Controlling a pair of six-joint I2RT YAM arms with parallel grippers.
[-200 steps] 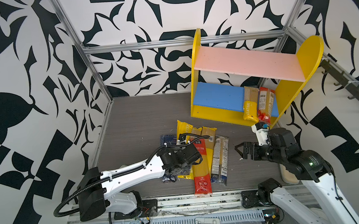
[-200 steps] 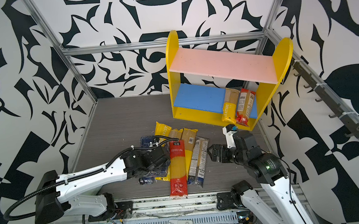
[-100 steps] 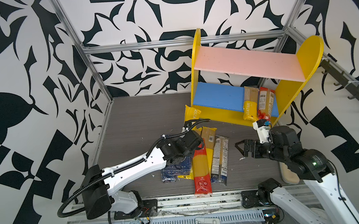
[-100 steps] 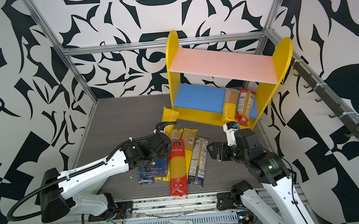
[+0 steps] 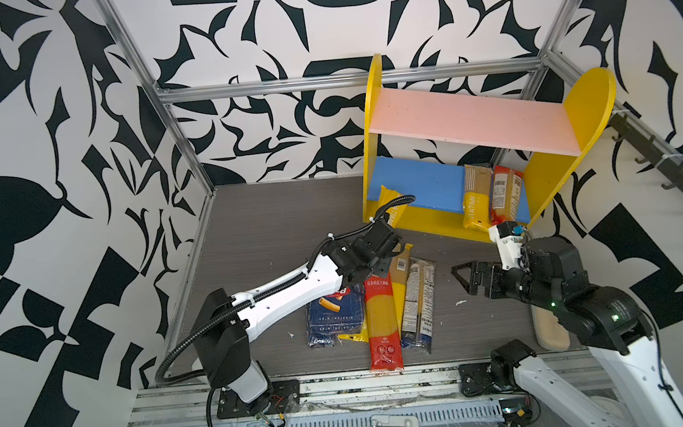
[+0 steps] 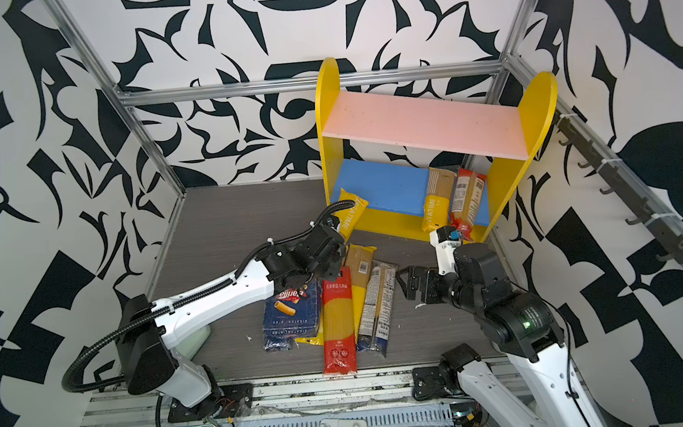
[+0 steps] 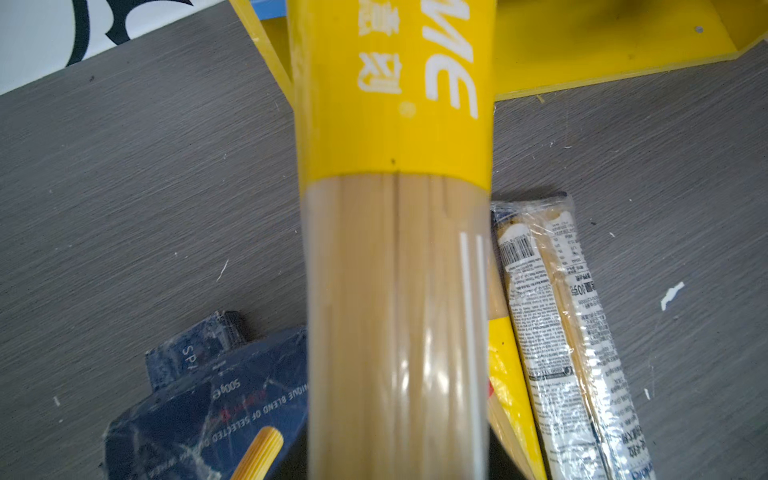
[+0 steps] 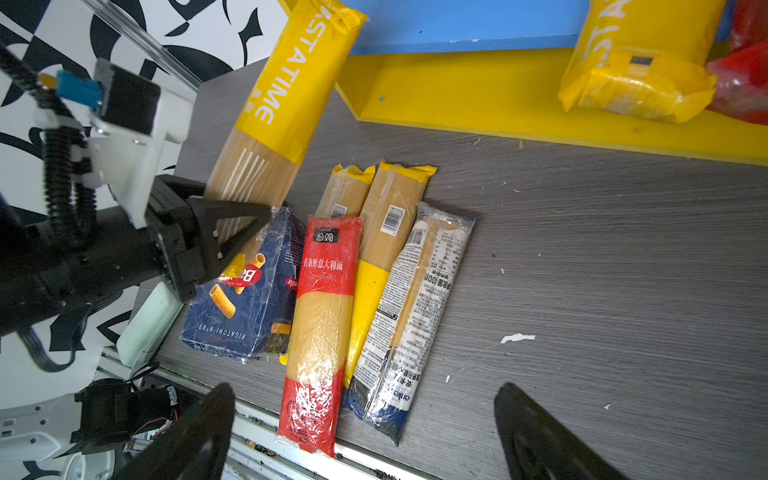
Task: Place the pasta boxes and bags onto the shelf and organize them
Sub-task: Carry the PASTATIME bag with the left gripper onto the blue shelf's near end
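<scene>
Where the left claw (image 8: 255, 220) grips, the glossy bag (image 7: 395, 291) is see-through.

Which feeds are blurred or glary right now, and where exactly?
Left wrist view: the held yellow-ended bag fills the middle, soft and streaked with glare on its clear part; the table beside it is sharp. Right wrist view: glare specks on the red bag, and the right gripper's fingers are dark and out of focus. Both top views: even light, crisp shelf.

A grey table (image 5: 270, 228) carries the shelf (image 5: 425, 183), rigatoni box (image 5: 335, 317), spaghetti bags (image 5: 382, 324).
</scene>
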